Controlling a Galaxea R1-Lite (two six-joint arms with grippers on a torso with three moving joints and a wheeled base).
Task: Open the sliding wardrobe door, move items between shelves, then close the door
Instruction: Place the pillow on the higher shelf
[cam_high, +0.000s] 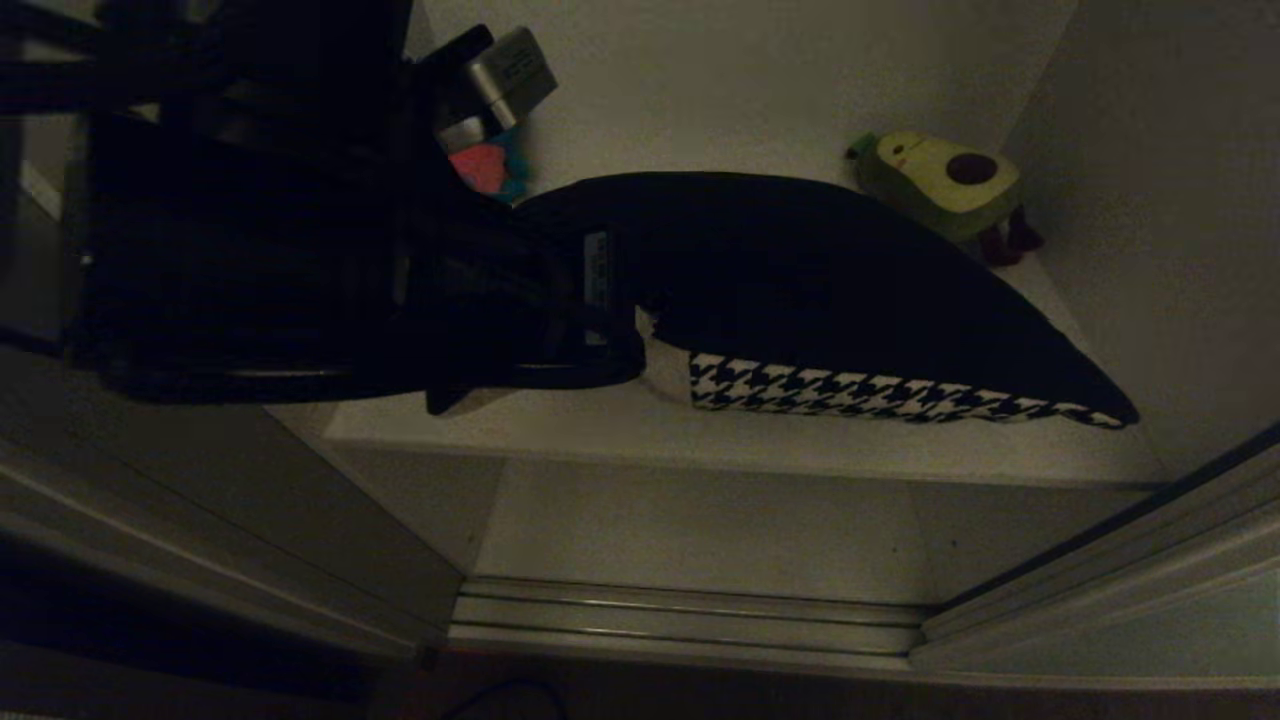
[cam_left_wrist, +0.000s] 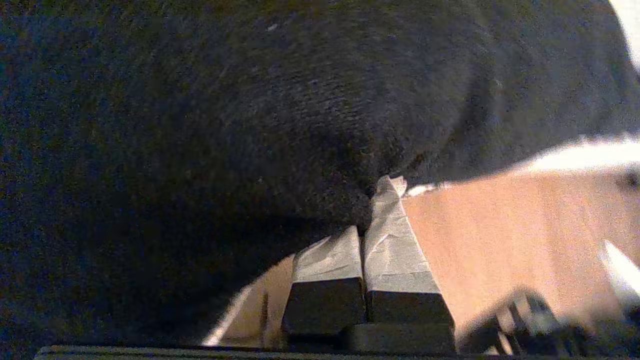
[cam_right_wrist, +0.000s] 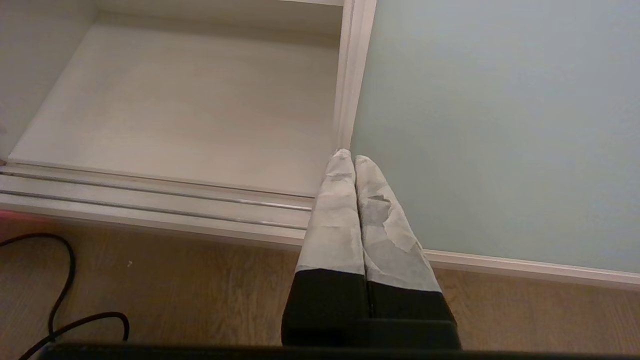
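Presently, item one: left gripper (cam_left_wrist: 372, 220), taped fingers pressed together and pinching the edge seam of the cushion (cam_high: 830, 290), whose plain black back fills most of the left wrist view; the arm itself is the dark bulk at the upper left of the head view, reaching in over the shelf (cam_high: 700, 440). Item two: the cushion, held tilted over that upper white board with its black back uppermost and a strip of houndstooth front showing along the near edge, its right corner close to the wardrobe's side wall. Item three: behind it, at the back right corner, an avocado plush toy (cam_high: 940, 180), apart from the cushion; at the back left, a small pink and teal object (cam_high: 488, 165) (identity not clear). Item four: lower shelf (cam_right_wrist: 190, 105), bare in the right wrist view. Item five: right gripper (cam_right_wrist: 355, 160), fingers clenched on nothing, parked low outside the wardrobe just beside the sliding wardrobe door (cam_right_wrist: 500, 125), which stands drawn aside over the floor track (cam_high: 690, 610). Step in hand, by judgement: the shelf-to-shelf transfer, cushion already off its old shelf and being brought in over the upper board. Next move likely calls for lowering the cushion without brushing the plush and setting it down on the upper board.
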